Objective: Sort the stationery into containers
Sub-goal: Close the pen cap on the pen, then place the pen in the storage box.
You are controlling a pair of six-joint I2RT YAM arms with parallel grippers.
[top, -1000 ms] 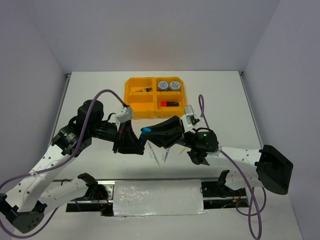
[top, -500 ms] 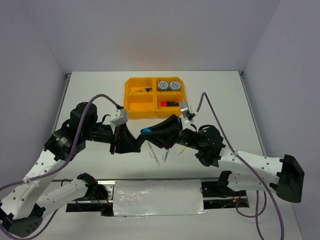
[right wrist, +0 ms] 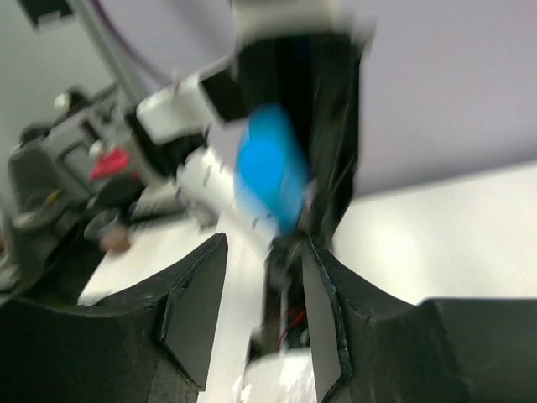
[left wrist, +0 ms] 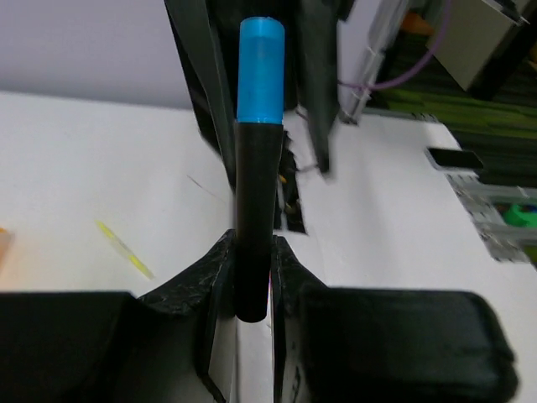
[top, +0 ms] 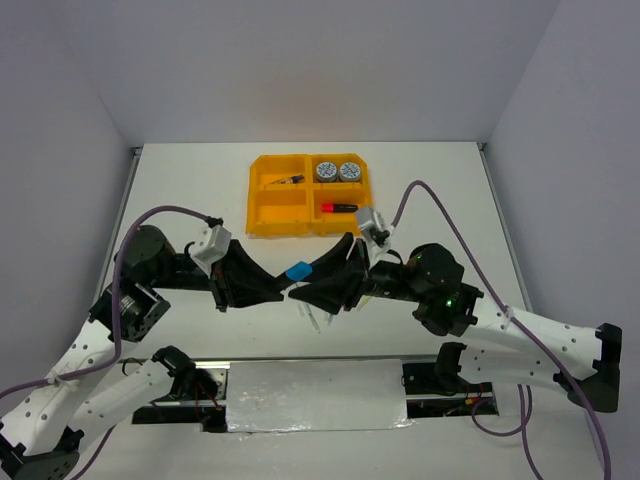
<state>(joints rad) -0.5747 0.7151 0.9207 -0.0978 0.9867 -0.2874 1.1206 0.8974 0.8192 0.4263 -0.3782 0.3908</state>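
**Item 1. Tray**: orange-yellow plastic, 4 compartments in a 2-by-2 layout, lying at the far middle of the white table.
- Far right compartment: 2 tape rolls, round, blue-white patterned, lying flat side by side.
- Near right compartment: 1 red-capped highlighter, black body, lying flat, cap toward the left.
- Far left compartment: 1 thin dark stick, too small to identify.

**Item 2. Blue-capped highlighter**: black body, raised above the table between the 2 arms, well on the near side of the tray and outside it. Its cap end points toward the right arm.

**Item 3. Left gripper**: jaws pinching the lower body of the blue-capped highlighter, 1 finger on each side.

**Item 4. Right gripper**: jaws spread with a clear gap, nothing pinched. It faces the left gripper, and the blue cap sits just beyond its fingertips. This view is blurred.

**Item 5. Pens**: at least 2, thin and pale, lying on the table beneath the grippers and partly hidden.

**Item 6. Yellow stick**: 1, thin, lying flat on the table, seen from the left wrist.
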